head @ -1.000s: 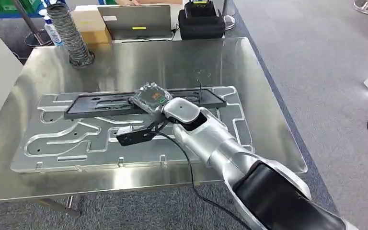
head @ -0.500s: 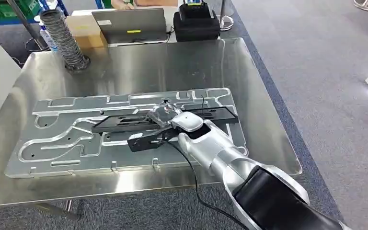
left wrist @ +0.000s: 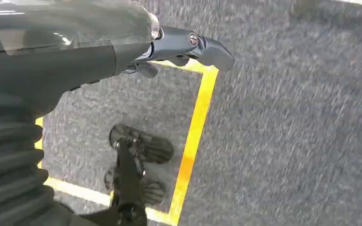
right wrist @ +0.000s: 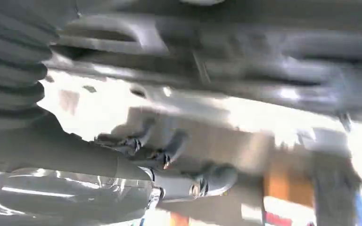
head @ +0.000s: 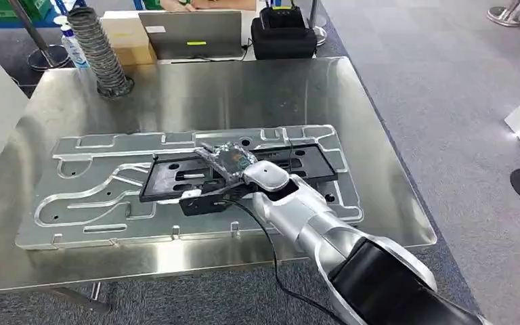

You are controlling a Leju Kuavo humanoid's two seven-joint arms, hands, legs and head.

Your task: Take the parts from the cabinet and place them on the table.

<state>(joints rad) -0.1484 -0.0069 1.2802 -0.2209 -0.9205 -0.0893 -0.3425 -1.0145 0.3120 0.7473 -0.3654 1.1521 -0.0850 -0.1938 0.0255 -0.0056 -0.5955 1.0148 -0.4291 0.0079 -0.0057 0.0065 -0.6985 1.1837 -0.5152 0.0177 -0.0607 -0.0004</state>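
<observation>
Gripping one black part [head: 244, 172], right hand [head: 233, 162] above table [head: 196, 95].

**Black part held over the steel table**

The robot's right hand [head: 229, 162], wrapped in clear film, grips a long black part [head: 176, 177] that stretches across a machined aluminium plate [head: 95, 196] lying on the steel table [head: 244, 88]. A black cable [head: 271, 244] trails along the silver arm. At the table's far edge stand a ribbed hose [head: 101, 57], a laptop [head: 193, 30] and a black case [head: 283, 37].
</observation>
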